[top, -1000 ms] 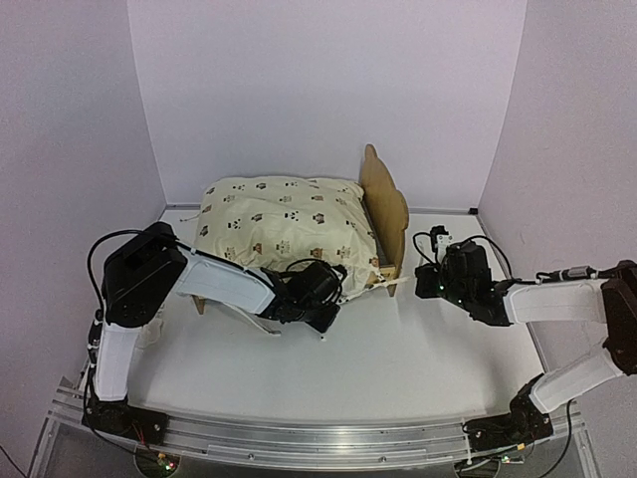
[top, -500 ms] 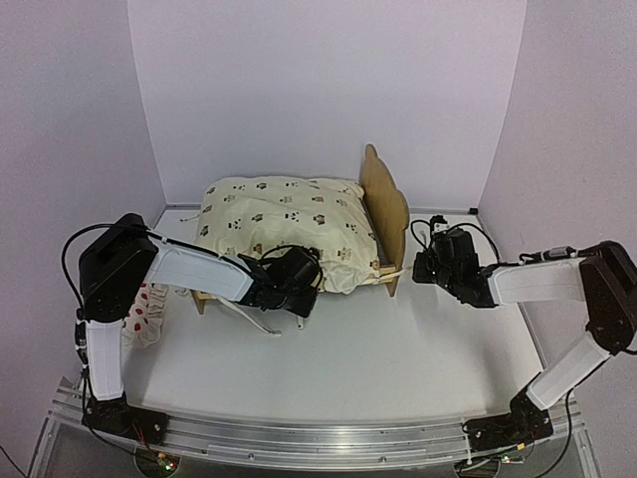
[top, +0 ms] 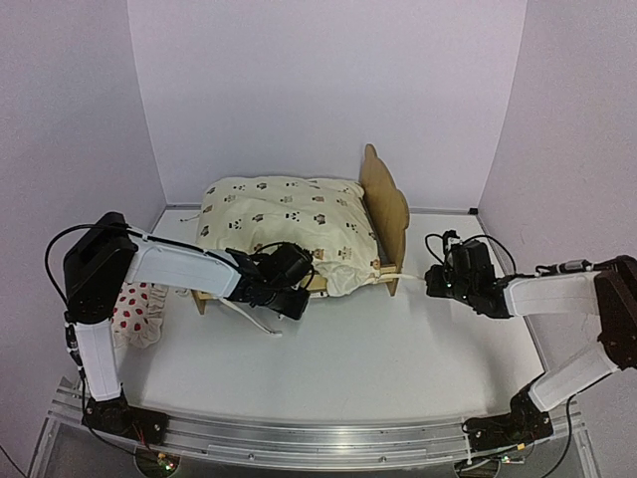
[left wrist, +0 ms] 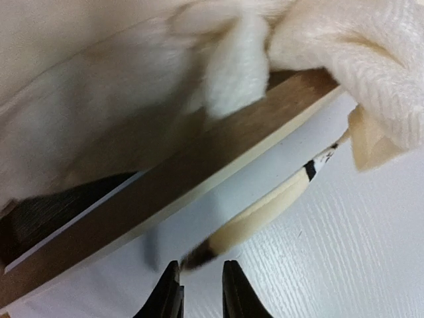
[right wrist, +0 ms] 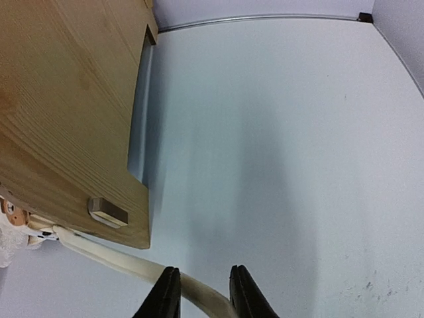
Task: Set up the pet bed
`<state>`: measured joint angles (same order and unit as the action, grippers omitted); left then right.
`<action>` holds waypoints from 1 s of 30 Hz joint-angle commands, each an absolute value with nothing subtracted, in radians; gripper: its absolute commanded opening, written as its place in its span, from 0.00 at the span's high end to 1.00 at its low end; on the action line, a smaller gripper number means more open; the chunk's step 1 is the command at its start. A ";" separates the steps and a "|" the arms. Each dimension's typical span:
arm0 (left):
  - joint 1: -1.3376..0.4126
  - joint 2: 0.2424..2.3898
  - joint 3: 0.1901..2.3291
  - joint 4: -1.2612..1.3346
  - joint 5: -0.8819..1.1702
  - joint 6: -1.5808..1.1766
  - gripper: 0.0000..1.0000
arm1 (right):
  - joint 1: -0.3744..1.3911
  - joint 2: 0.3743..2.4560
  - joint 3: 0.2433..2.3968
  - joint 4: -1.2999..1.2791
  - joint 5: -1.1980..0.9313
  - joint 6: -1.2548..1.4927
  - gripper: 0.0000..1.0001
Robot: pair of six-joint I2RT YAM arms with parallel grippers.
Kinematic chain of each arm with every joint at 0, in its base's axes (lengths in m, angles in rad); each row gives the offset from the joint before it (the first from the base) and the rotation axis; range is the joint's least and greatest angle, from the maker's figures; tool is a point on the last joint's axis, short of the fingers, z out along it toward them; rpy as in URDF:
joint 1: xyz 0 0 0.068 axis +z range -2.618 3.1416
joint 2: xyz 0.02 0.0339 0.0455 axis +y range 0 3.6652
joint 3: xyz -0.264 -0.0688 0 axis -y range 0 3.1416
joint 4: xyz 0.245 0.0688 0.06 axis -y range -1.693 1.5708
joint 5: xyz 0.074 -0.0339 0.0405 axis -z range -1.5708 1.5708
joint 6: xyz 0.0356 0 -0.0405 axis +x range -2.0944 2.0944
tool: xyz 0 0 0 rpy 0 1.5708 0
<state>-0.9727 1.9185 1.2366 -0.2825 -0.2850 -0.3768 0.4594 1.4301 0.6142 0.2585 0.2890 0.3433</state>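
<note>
The pet bed (top: 386,207) stands at the back middle, its plywood headboard on the right, with the cream bear-print cushion (top: 284,221) lying on it. My left gripper (top: 291,297) is low at the bed's front rail (left wrist: 199,173). In the left wrist view, the left gripper (left wrist: 202,266) is open, and the dark tip of a cream tie strap (left wrist: 265,211) lies loose just above its tips. My right gripper (top: 434,280) sits right of the headboard (right wrist: 66,99). In the right wrist view, the right gripper (right wrist: 204,271) is open, with another cream strap (right wrist: 99,250) running between its fingers.
A small white pillow with red spots (top: 134,311) lies at the left under my left arm. A loose strap (top: 254,319) trails on the table in front of the bed. Walls close the back and both sides.
Both grippers have gone from shut to open, releasing the straps. My left gripper has slid left along the bed's front rail. The right gripper moved toward the headboard, then back a little.
</note>
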 commanded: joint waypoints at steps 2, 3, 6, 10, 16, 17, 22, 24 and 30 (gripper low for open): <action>-0.982 1.763 1.262 -0.508 -0.349 -0.383 0.66 | 0.443 1.266 0.634 0.173 0.248 0.345 0.57; -0.982 1.735 1.263 -0.534 -0.372 -0.387 0.61 | 0.443 1.243 0.642 0.147 0.248 0.346 0.52; -0.982 1.636 1.254 -0.606 -0.441 -0.403 0.45 | 0.443 1.176 0.661 0.071 0.247 0.354 0.40; -0.966 1.529 1.245 -0.709 -0.572 -0.450 0.24 | 0.443 1.107 0.673 -0.001 0.226 0.369 0.30; -0.862 1.440 1.196 -0.850 -0.679 -0.528 0.21 | 0.444 1.028 0.700 -0.117 0.169 0.366 0.16; -0.836 1.426 1.187 -0.865 -0.686 -0.540 0.21 | 0.444 1.019 0.707 -0.132 0.158 0.364 0.13; -0.616 1.325 1.123 -0.877 -0.630 -0.542 0.19 | 0.443 0.973 0.735 -0.183 0.079 0.354 0.03; -0.521 1.297 1.101 -0.868 -0.594 -0.524 0.18 | 0.444 0.963 0.743 -0.197 0.058 0.354 0.02; -0.225 1.337 1.044 -0.787 -0.371 -0.369 0.15 | 0.442 0.954 0.763 -0.224 0.009 0.349 0.02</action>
<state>-0.3806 1.3102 1.0748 -0.8323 -0.5487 -0.4961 0.4419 0.9685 0.7168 -0.1899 0.0690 0.3607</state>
